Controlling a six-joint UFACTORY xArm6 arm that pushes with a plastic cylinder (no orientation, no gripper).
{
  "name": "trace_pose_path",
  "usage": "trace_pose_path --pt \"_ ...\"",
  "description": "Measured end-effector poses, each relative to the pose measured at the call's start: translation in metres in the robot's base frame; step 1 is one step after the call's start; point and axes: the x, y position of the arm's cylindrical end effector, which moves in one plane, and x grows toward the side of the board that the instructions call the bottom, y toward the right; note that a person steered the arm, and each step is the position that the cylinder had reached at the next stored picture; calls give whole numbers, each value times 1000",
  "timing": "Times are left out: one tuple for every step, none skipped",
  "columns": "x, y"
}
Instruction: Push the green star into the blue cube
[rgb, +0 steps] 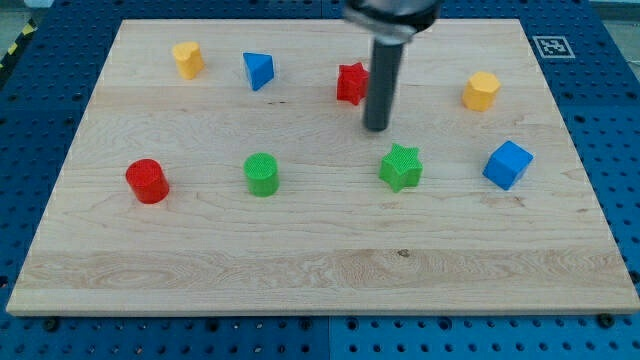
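Markings: no readable writing; a black-and-white square marker (548, 46) sits on the blue surface just outside the wooden board's top right corner, far to the view's right of the tip.
Tip: the rod's lower end, my tip (376, 128), rests on bare wood and touches no block.
Hold: the arm has no jaws, only the rod; it grips nothing.
Red star (350, 83): just to the view's left of the rod and above the tip, partly behind the rod.
Green star (401, 167): near, below the tip and slightly right, apart from it.
Blue cube (507, 164): right of the green star, well apart from it.
Green cylinder (261, 174): below left of the tip.
Yellow block (481, 91): right of the tip.
Blue triangular block (257, 70): upper left.
Far left: yellow block near the top left corner (187, 59), red cylinder (147, 181).
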Motion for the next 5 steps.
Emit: trace_pose_path --pt "23 -31" --pt "46 -24" --pt "53 27" --pt "53 67" --pt "75 35"
